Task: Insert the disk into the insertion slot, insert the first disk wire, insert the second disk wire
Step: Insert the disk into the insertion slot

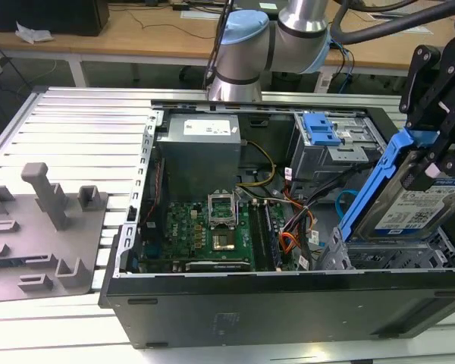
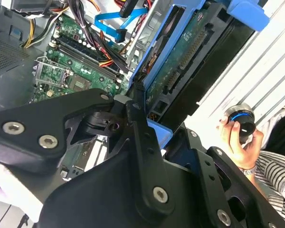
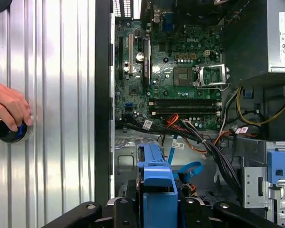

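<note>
My gripper (image 1: 434, 161) is shut on the disk (image 1: 421, 206), a silver drive with a white label in a bright blue frame (image 1: 373, 186). The disk hangs tilted, its lower end just above the insertion slot (image 1: 379, 256), a grey perforated cage in the case's near corner at the exterior view's right. In the second wrist view the disk's green underside (image 2: 180, 61) runs up from the black fingers (image 2: 135, 118). The second disk wire (image 1: 340, 203), a light-blue flat cable (image 3: 187, 168), loops loose beside the cage. I cannot tell which bundled wire is the first disk wire.
The open computer case (image 1: 288, 303) lies on a ribbed metal table (image 1: 76, 144). A taller grey bay with a blue latch (image 1: 321, 129) stands behind the cage. Orange and black wire bundles (image 3: 199, 137) cross by the motherboard (image 1: 205, 227). A person's hand (image 3: 7, 107) rests on a black knob outside the case.
</note>
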Available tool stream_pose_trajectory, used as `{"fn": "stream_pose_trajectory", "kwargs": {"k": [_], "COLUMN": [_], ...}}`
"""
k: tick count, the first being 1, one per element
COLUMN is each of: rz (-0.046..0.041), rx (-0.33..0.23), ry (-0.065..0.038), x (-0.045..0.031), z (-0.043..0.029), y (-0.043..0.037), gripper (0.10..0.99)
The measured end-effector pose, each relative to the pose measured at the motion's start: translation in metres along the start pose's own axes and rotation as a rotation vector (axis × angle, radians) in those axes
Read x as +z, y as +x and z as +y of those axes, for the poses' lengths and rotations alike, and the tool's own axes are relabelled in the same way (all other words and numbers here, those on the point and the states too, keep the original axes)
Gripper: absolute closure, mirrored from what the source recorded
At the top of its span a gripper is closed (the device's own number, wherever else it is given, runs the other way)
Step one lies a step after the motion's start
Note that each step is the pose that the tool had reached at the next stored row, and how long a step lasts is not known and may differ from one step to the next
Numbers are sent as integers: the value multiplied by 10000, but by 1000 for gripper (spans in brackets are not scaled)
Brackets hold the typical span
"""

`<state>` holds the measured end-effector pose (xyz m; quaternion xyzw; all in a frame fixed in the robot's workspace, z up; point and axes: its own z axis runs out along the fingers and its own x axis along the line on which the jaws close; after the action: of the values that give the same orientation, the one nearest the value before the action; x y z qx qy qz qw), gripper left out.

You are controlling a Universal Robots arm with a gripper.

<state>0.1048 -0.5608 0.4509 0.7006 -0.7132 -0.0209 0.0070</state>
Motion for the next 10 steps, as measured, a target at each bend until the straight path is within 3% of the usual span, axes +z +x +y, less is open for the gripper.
{"fn": "stream_pose_trajectory", "kwargs": {"k": [2, 5, 10], "rz": [-1, 0, -1], "rx": [0, 0, 0], "ry": [1, 0, 0], "x": [33, 45, 125], "z": [-5, -74, -84], "y": [-4, -67, -70], "gripper": [722, 722, 722]}}
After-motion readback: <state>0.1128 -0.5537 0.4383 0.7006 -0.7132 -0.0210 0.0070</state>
